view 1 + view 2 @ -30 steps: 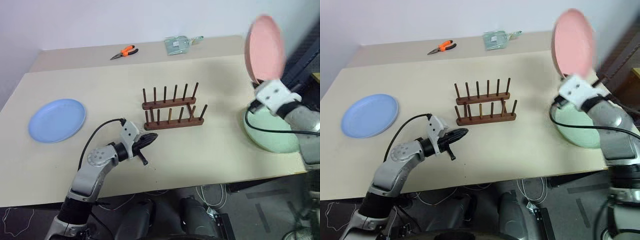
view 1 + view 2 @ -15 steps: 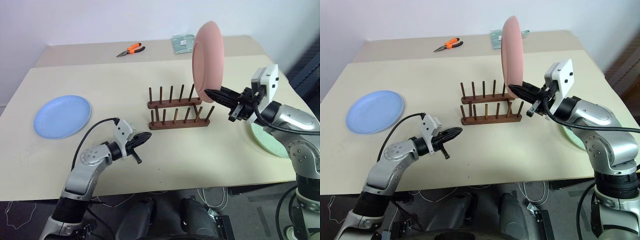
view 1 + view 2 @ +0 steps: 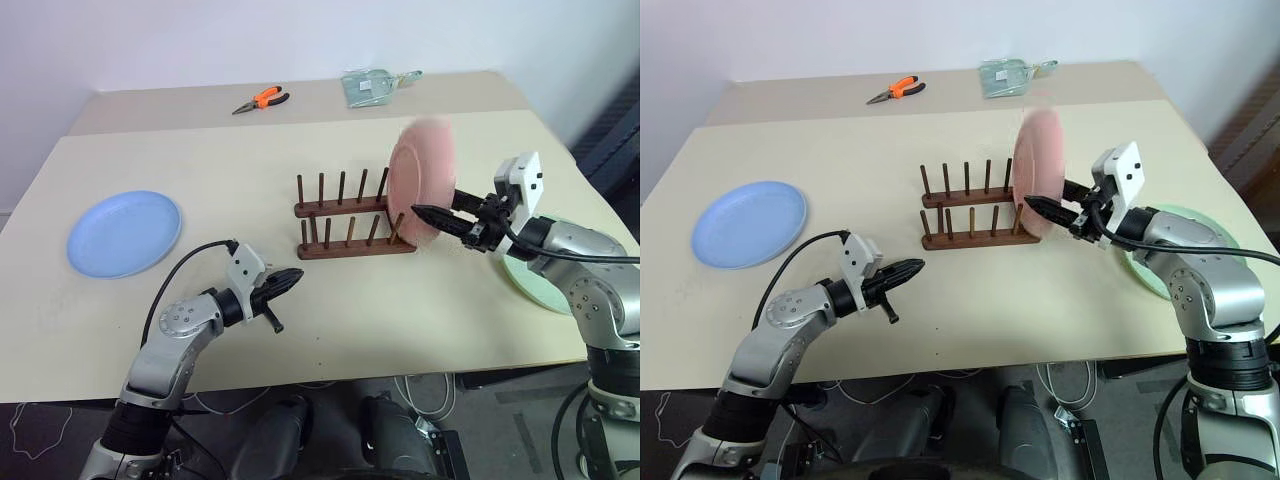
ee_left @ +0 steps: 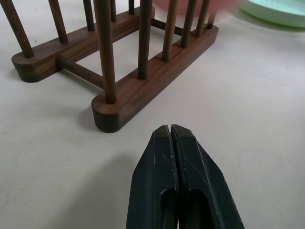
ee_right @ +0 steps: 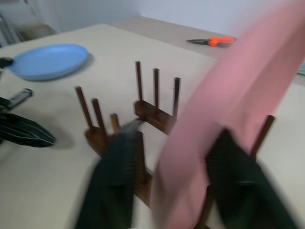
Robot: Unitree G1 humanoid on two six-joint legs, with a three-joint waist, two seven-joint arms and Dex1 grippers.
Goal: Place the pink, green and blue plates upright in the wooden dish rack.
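the pink plate stands on edge at the 3 o'clock end of the wooden dish rack, between the parted fingers of the right gripper. loose, it could tip or roll off. one blue plate at 9 o'clock, one green plate at 3. left gripper is closed, empty.

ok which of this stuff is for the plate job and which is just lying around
For the job:
pink plate, at the rack's right end
green plate, flat on the table
blue plate, flat on the table
rack

Just lying about:
pliers
clear packet
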